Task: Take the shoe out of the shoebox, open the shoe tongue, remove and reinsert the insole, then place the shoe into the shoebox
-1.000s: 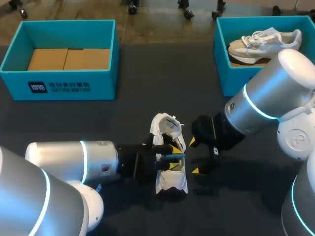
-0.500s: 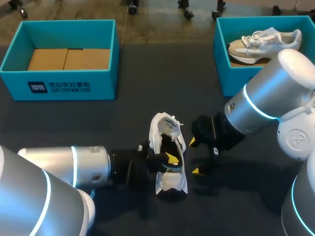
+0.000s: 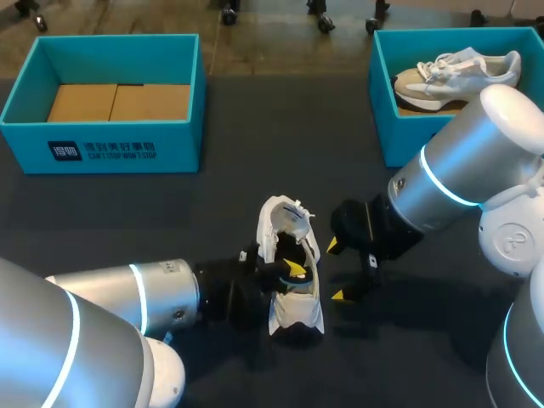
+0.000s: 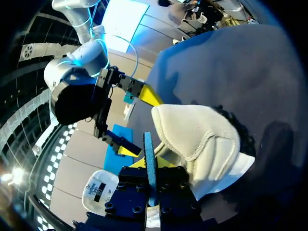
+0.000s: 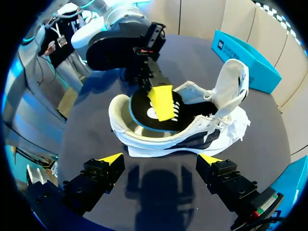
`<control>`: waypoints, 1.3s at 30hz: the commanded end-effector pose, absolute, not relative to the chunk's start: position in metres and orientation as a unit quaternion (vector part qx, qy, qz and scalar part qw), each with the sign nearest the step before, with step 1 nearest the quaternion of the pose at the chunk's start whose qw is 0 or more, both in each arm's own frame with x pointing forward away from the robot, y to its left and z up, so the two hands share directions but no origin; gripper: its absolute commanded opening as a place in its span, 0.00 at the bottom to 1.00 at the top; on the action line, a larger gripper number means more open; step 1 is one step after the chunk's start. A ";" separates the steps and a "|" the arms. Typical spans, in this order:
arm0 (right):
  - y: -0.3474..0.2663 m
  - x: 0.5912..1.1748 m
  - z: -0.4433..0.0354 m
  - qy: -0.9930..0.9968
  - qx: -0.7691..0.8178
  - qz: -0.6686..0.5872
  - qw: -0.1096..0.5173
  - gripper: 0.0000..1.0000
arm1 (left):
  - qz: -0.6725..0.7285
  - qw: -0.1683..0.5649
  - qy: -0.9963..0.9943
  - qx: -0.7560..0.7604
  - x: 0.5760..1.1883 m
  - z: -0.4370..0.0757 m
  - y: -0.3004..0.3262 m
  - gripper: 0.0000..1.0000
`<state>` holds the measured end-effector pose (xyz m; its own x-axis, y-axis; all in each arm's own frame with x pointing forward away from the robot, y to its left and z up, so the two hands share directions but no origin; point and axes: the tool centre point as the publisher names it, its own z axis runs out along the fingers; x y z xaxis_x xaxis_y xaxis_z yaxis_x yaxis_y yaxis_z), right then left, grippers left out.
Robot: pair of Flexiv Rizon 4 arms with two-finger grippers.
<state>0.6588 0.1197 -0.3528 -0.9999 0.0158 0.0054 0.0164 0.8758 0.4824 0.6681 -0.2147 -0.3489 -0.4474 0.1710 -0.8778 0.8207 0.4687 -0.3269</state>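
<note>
Gripping insole (image 5: 140, 103) inside shoe (image 3: 297, 313), left gripper (image 3: 293, 274); right gripper (image 5: 159, 161) open alongside; black print on shoebox (image 3: 170, 144)

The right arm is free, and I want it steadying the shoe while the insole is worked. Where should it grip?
Probably the laced front of the shoe, pinched across from the right gripper's own side. The shoe lies side-on ahead of its open fingers, and the left gripper holds the insole at the heel end, so the front is clear.
</note>
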 end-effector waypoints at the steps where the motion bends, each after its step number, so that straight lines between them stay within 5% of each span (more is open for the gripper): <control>1: 0.120 0.658 -0.353 -0.969 -0.008 -0.249 0.000 1.00 | -0.383 0.404 0.765 0.324 0.676 -0.350 -0.229 0.00; 4: 0.120 0.658 -0.353 -0.969 -0.008 -0.249 0.000 1.00 | -0.395 0.392 0.766 0.323 0.673 -0.348 -0.227 0.00; 6: 0.120 0.658 -0.353 -0.969 -0.008 -0.249 0.000 1.00 | -0.410 0.378 0.768 0.314 0.670 -0.345 -0.223 0.31; 8: 0.120 0.658 -0.353 -0.969 -0.008 -0.249 0.000 1.00 | -0.428 0.369 0.765 0.310 0.669 -0.343 -0.220 0.37; 17: 0.120 0.658 -0.353 -0.969 -0.008 -0.249 0.000 1.00 | -0.473 0.370 0.739 0.307 0.657 -0.332 -0.210 0.41; 24: 0.120 0.658 -0.353 -0.969 -0.008 -0.249 0.000 1.00 | -0.486 0.394 0.715 0.312 0.649 -0.333 -0.215 0.33; 27: 0.120 0.658 -0.353 -0.969 -0.008 -0.249 0.000 1.00 | -0.488 0.409 0.704 0.313 0.648 -0.337 -0.217 0.00; 39: 0.120 0.658 -0.353 -0.969 -0.008 -0.249 0.000 1.00 | -0.463 0.441 0.698 0.323 0.671 -0.350 -0.226 0.00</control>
<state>0.6588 0.1197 -0.3528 -0.9999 0.0157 0.0054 0.0164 0.8758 0.4824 0.6633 -0.2179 -0.3443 -0.4095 0.0587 -0.9104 0.8603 0.3569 -0.3639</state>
